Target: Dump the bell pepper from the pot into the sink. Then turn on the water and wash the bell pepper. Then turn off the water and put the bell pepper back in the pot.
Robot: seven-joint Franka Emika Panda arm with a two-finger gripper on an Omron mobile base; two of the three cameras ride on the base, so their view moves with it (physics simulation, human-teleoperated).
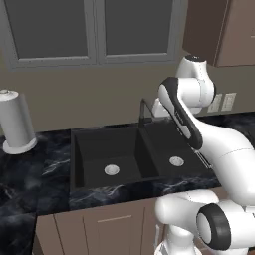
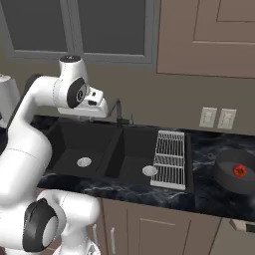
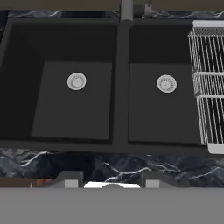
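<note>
**Black sink empty, pepper sat in the pot: nothing done yet**

Black and bare, both basins of the sink (image 3: pixel 118 87) lay under the hand camera, 1 silver drain in each and no water running that I could see. I read that as the task not yet begun. The bell pepper (image 2: pixel 239 171) showed as a small red spot at the right edge of the right base view, inside the pot (image 2: pixel 234 180), which stood on the dark marble counter (image 2: pixel 199 191) to the right of the sink and beyond the wire rack (image 2: pixel 170 159). The rack lay over the right end of the right basin.

My gripper (image 2: pixel 97 110) hung high above the front edge of the counter in the upper left of that view, well apart from the faucet and the pot. In the hand view its 2 finger tips rose at the bottom edge with a gap between them and nothing held there, so I took the jaws as partly open and empty.

By my judgement all 4 steps were left: dump the pepper into a basin, run the water and wash it, shut the water off, and put the pepper back in the pot. The arm would first have to swing right across the rack to reach the pot. A paper towel roll (image 1: pixel 16 122) stood at the left of the left base view, clear of all this.
</note>
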